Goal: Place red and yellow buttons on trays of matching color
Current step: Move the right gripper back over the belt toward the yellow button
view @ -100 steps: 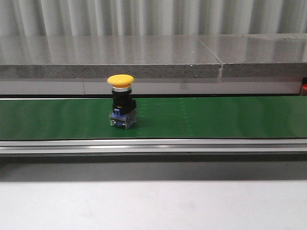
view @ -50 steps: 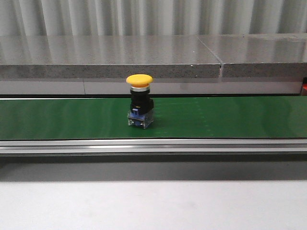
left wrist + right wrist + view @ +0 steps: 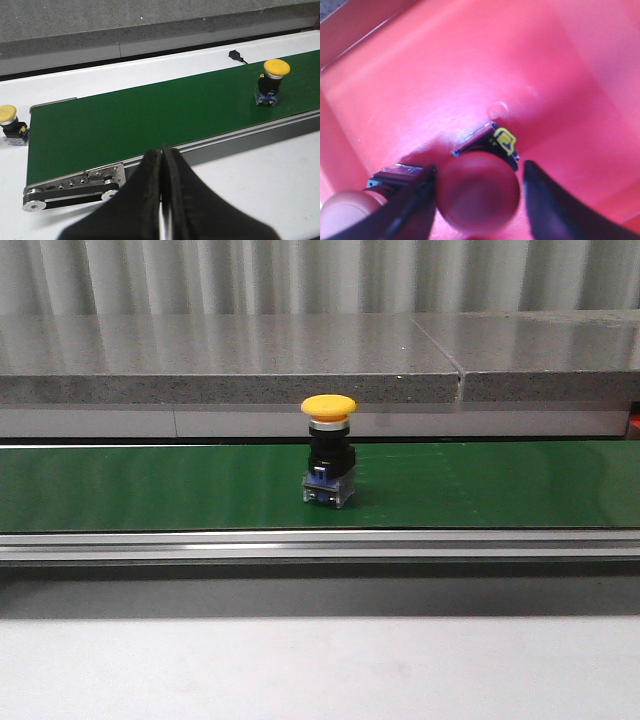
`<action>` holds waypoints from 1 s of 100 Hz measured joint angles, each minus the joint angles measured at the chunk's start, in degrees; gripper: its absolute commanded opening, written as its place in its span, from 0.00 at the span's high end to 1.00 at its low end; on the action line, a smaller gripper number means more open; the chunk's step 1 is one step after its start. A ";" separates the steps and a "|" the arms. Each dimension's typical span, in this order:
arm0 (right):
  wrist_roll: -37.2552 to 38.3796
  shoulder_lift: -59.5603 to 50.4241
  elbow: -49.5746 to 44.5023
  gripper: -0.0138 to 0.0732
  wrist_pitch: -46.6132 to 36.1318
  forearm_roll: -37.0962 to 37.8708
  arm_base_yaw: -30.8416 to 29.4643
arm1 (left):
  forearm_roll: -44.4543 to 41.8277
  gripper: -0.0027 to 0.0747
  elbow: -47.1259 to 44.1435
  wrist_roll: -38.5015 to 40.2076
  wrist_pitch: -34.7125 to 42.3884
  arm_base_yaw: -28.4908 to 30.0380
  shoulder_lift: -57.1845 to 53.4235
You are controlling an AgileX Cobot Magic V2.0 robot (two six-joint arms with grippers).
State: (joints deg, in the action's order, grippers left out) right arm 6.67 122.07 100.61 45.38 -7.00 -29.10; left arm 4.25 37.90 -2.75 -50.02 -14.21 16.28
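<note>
A second yellow button (image 3: 8,114) sits on the white tabletop (image 3: 260,185) just off the end of the green conveyor belt (image 3: 150,485), upright, black body with a blue base. It shows only in the left wrist view. Belt rollers and metal side rail (image 3: 75,182) are visible at that end.

Left pincer (image 3: 161,165) is closed, fingers pressed together with nothing between them, hanging over the tabletop on the near side of the belt.

Yellow button (image 3: 329,448) stands upright on the belt about mid-frame in the front view (mushroom cap on top, black body, clear/blue contact block at the base). The same button shows far along the belt in the left wrist view (image 3: 270,81). A grey stone ledge (image 3: 300,360) runs behind the belt, and a small black connector (image 3: 235,55) lies on the white surface beyond the belt.

Right pincer (image 3: 479,187) is over the red tray (image 3: 380,65), open, fingers on either side of a red button (image 3: 479,192) inside the tray; contact can't be told from this blur. Another red button (image 3: 350,212) lies just beside it, partly cut off by the frame edge.
</note>
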 measured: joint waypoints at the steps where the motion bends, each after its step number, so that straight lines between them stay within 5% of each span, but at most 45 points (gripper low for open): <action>1: 0.00 0.00 0.00 0.24 -0.10 -0.10 0.00 | 0.00 0.99 0.00 0.00 0.00 0.00 0.00; 56: -0.61 -11.07 -0.64 0.25 1.25 -0.36 0.00 | 0.00 0.99 0.00 0.00 0.00 0.00 0.00; 100: -2.85 -33.43 -15.37 0.25 3.67 -0.36 3.50 | 0.00 0.99 0.00 0.00 0.00 0.00 0.00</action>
State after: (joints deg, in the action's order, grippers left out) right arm 3.81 88.64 85.24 49.05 -7.36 -25.60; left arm 4.25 37.90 -2.75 -50.02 -14.21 16.28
